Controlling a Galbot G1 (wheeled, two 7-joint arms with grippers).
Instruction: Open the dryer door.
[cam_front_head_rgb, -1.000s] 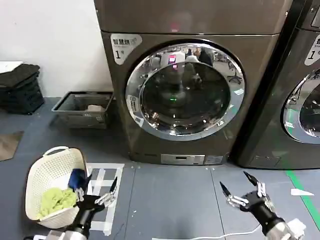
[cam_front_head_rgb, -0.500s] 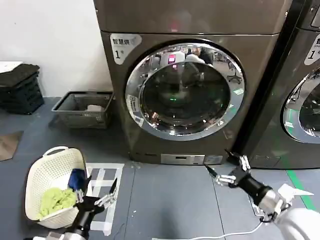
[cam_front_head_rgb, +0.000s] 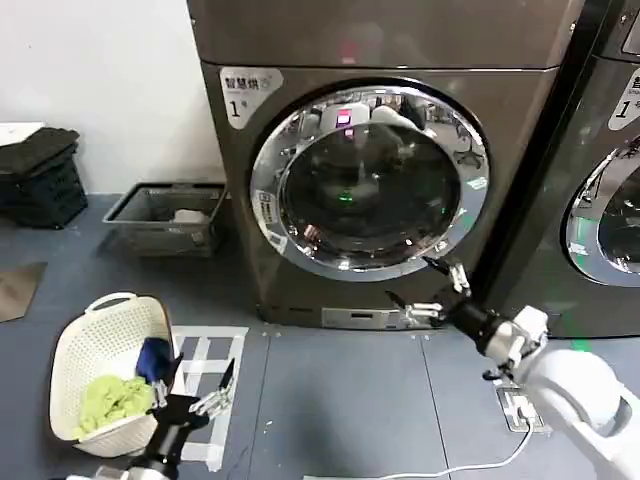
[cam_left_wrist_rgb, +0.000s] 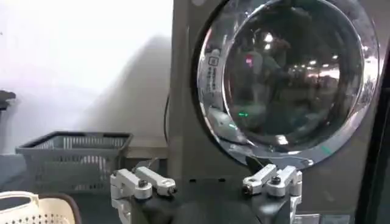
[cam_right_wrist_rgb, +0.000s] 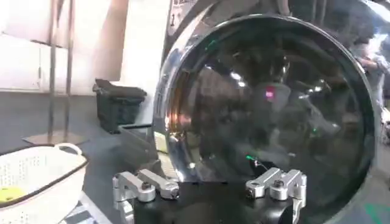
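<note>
Grey floor; open right hand (cam_front_head_rgb: 428, 287) near round chrome-rimmed dryer door (cam_front_head_rgb: 368, 180).

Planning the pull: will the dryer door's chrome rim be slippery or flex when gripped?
The dryer door has a polished, rounded chrome rim, so it is probably slippery. It looks thick and rigid, unlikely to flex. The open right gripper sits below it.
</note>
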